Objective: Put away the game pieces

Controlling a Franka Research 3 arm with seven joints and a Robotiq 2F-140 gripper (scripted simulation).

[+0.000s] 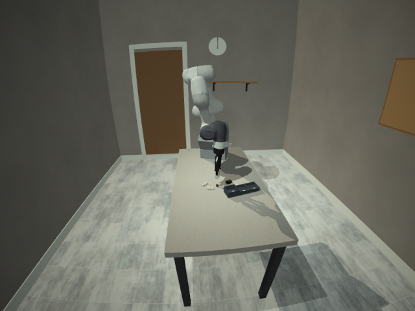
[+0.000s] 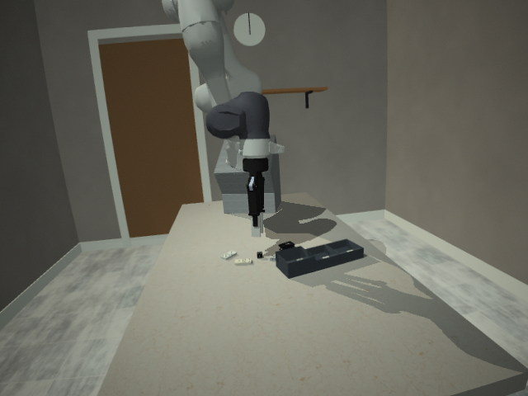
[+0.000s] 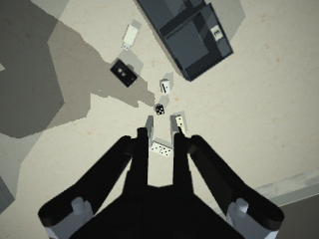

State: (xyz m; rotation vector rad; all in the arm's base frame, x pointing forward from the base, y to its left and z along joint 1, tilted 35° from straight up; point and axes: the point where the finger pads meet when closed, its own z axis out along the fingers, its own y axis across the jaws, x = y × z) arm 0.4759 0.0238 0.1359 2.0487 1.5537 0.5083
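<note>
My gripper hangs above the table with its fingers a narrow gap apart and nothing between them. Through the gap, a white domino lies on the table below. A second domino lies just right of the fingertips. A black die and a white die lie further ahead. The dark three-compartment bin stands beyond them; its end compartment carries a small label too small to read. In the exterior view the gripper hovers behind the dominoes, to the left of the bin.
A flat black object and a small white stick lie near the bin's side. The robot's grey base block stands at the table's far end. The table edge is close on the right in the wrist view.
</note>
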